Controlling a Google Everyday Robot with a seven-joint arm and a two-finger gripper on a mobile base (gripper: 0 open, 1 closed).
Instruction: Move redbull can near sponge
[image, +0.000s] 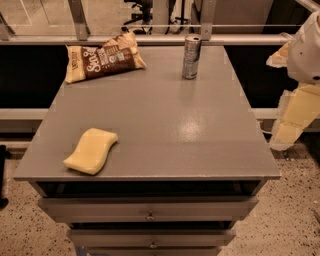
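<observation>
Grey-topped, the table (165, 125) stands on a speckled floor with a glass rail behind it and drawers (150, 207) under its front edge. I take the redbull can (191, 56) as my mark: it stands upright at the far edge of the table, long axis vertical, shiny top up. My claw (294, 117) hangs to the right of the can and nearer the camera, off the table's right side and well apart from the can. So the can lies away to my left and further back. I judge the reach must go leftward and towards the far edge, meeting the can from its side. The sponge (91, 150) lies flat, well apart from the can, to its left and close to the near edge, so the carry would run diagonally across the top. A brown snack bag (102, 59) lies left of the can along the same far edge, apart from it. My claw is open; it is cut off at the right border, and my arm above it shows only in part. The can's markings I cannot make out.
</observation>
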